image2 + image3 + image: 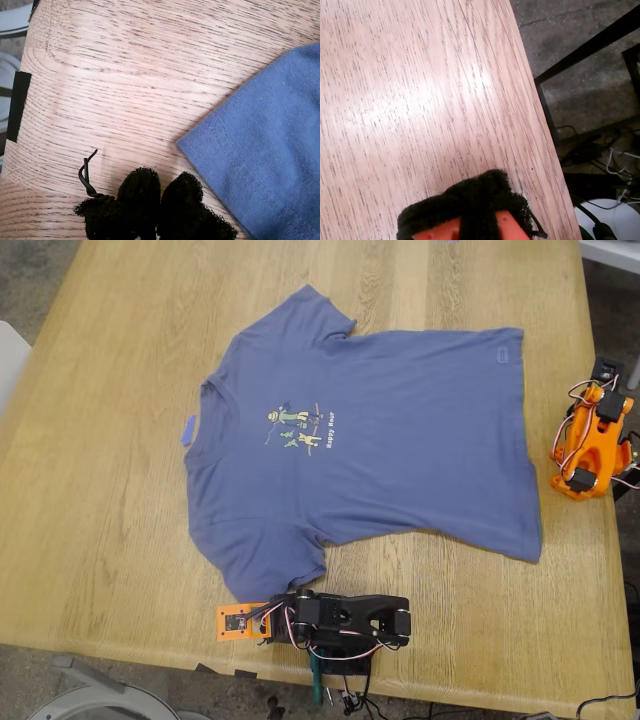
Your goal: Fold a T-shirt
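Exterior view shows the T-shirt spread flat mid-table, wholly unfolded; every fold is left to us. My first gripper sits pressed together beside a sleeve; my second gripper likewise, over bare wood.

Light oak table, one T-shirt on it.
Shirt lay flat, print up, collar toward the exterior view's left; small blue tape scrap by the collar.
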